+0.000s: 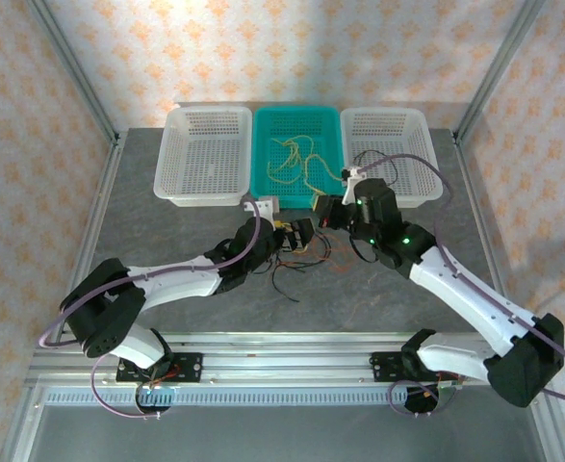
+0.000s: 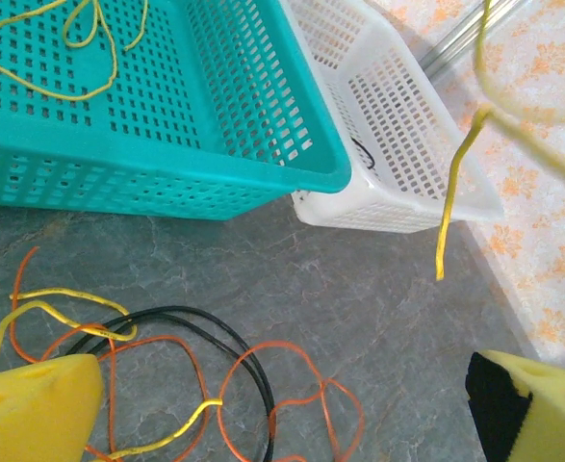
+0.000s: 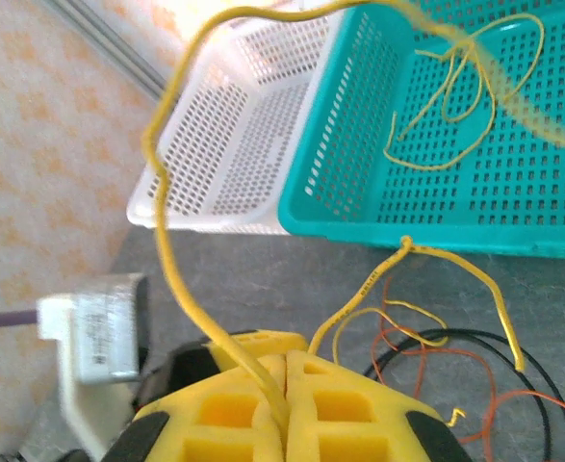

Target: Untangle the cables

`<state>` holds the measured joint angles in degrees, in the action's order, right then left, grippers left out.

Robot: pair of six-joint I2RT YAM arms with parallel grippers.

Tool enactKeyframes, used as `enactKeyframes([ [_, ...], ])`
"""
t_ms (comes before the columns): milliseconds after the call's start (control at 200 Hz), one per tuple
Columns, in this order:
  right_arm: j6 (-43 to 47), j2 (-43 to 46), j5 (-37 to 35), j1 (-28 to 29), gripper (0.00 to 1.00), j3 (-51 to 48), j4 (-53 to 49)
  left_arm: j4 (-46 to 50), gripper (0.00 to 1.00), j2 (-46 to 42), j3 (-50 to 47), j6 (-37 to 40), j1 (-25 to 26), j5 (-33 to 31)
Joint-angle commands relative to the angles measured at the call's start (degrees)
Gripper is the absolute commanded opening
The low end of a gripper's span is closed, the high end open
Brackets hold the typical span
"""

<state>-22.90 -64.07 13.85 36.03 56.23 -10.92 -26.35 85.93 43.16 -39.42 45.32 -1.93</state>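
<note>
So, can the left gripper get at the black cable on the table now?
Probably yes. The left gripper is open over the black cable with nothing between them, though orange loops cross it.

Three mesh baskets stand in a row along the far edge of the desk (image 1: 147, 226), close side by side: white basket (image 1: 203, 144) toward the far-left corner, teal basket (image 1: 272, 125) in the middle, second white basket (image 1: 388, 125) toward the far-right corner. Desk surface is grey with a marbled stone pattern. Enclosure: walls (image 1: 301, 48) papered cream with an orange floral motif, aluminium posts (image 1: 73, 67) rising at the far desk corners, aluminium rail (image 1: 292, 348) along the near edge.
</note>
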Motion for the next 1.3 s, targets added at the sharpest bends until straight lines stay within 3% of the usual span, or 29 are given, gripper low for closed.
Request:
enactKeyframes([
  [0, -3.3, 2.4, -2.5, 0.4, 0.0, 0.4, 3.3, 0.0, 0.98, 1.5, 2.2, 1.5, -0.4, 0.6],
  [225, -0.5, 1.7, -6.8, 0.4, 0.0, 3.4, -0.7, -0.3, 0.98, 0.3, 2.4, 1.5, -1.6, 0.6],
  [400, 2.9, -3.2, -10.8, 0.3, 0.0, 7.4, -1.5, 0.8, 0.98, -2.3, 3.2, 2.2, -6.0, 2.2],
  [721, 3.9, -22.6, -12.3, -1.9, 0.0, 21.2, 0.9, 6.1, 0.99, -1.2, 7.3, 2.2, -15.6, 5.3],
  [931, 2.0, -35.3, -8.4, -4.7, 0.0, 30.3, 1.9, 7.6, 0.99, 2.5, 11.6, 2.7, -21.1, 8.6],
  [1292, 1.4, -56.7, -6.6, -7.2, 0.0, 48.1, -2.2, 14.6, 0.99, 12.1, 25.2, 6.9, -25.7, 10.5],
])
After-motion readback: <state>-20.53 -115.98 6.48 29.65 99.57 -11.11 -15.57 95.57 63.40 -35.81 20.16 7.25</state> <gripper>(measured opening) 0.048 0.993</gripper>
